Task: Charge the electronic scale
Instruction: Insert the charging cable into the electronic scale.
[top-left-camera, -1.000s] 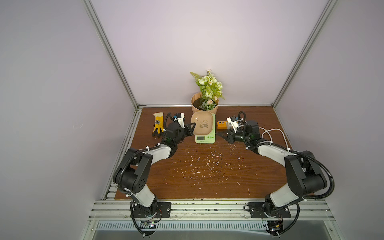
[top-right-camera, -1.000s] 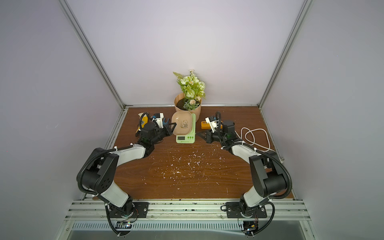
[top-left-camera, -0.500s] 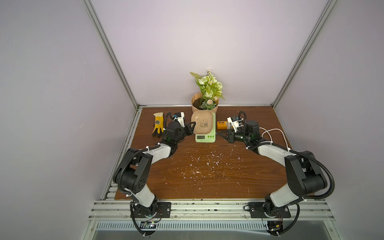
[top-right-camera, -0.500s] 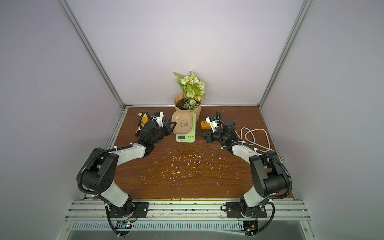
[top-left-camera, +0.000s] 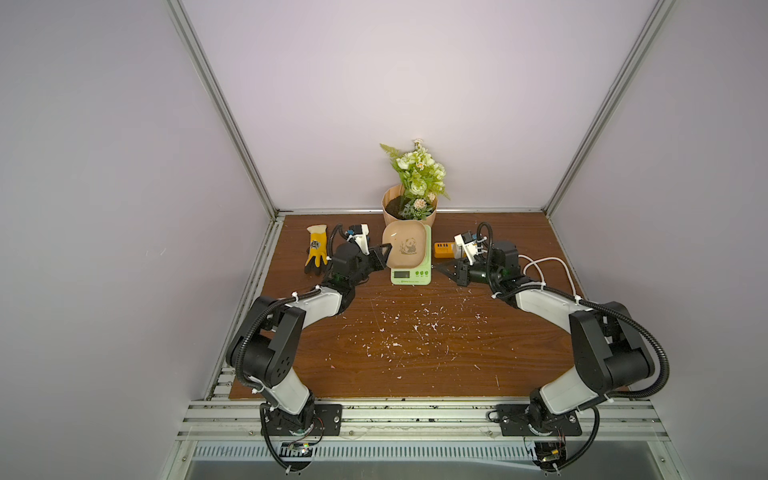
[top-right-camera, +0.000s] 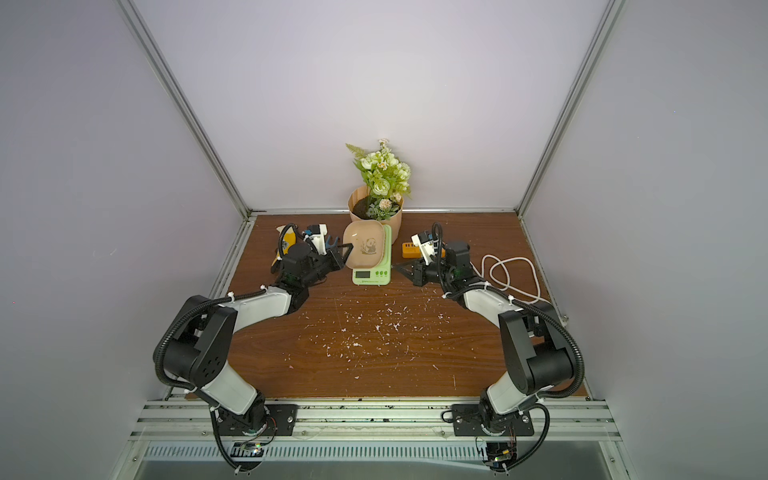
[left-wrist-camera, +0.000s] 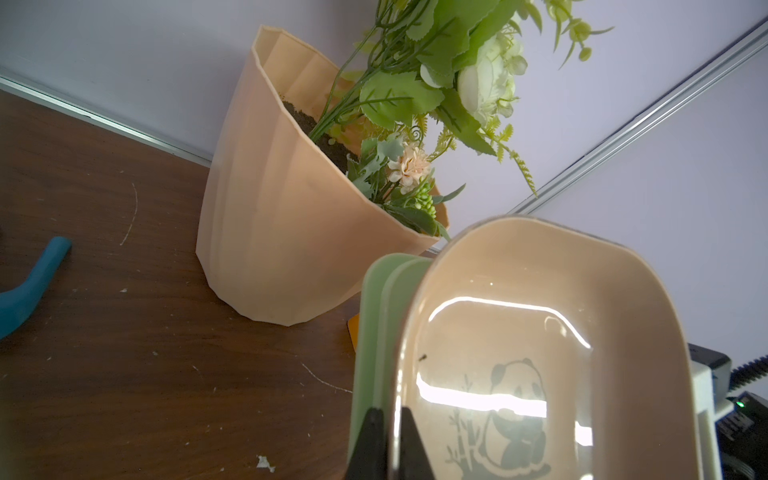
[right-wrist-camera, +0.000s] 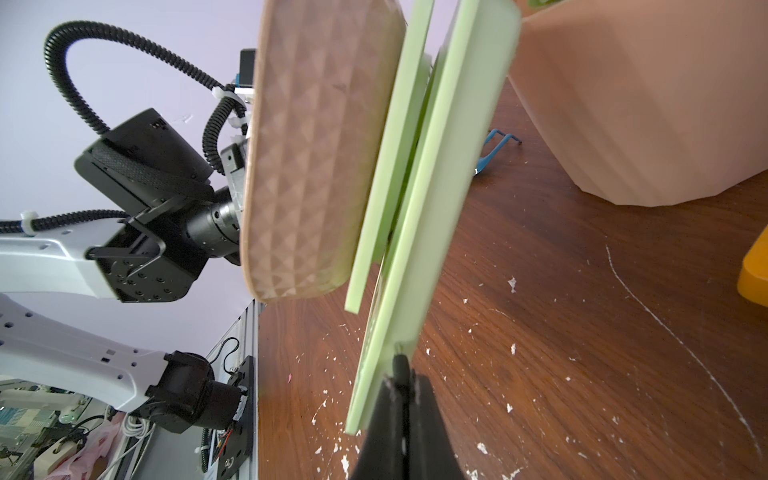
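Observation:
The electronic scale (top-left-camera: 409, 276) (top-right-camera: 371, 275) is held up in the air over the wooden table, light green with a grey display. Its tan panda tray (top-left-camera: 405, 249) (left-wrist-camera: 519, 332) sits on top, tilted and offset to the left. My left gripper (top-left-camera: 387, 249) (left-wrist-camera: 392, 415) is shut on the tray's left rim. My right gripper (top-left-camera: 435, 266) (right-wrist-camera: 400, 384) comes in from the right, shut on a small black plug (right-wrist-camera: 399, 365) whose tip touches the scale's green side edge (right-wrist-camera: 436, 208). The tray's patterned underside (right-wrist-camera: 307, 166) shows in the right wrist view.
A tan flower pot (top-left-camera: 409, 212) stands right behind the scale. An orange power strip (top-left-camera: 444, 248) lies to its right, partly behind my right wrist. A white cable (top-left-camera: 548, 266) loops at the far right. A yellow glove (top-left-camera: 316, 253) and a blue tool (left-wrist-camera: 33, 282) lie to the left.

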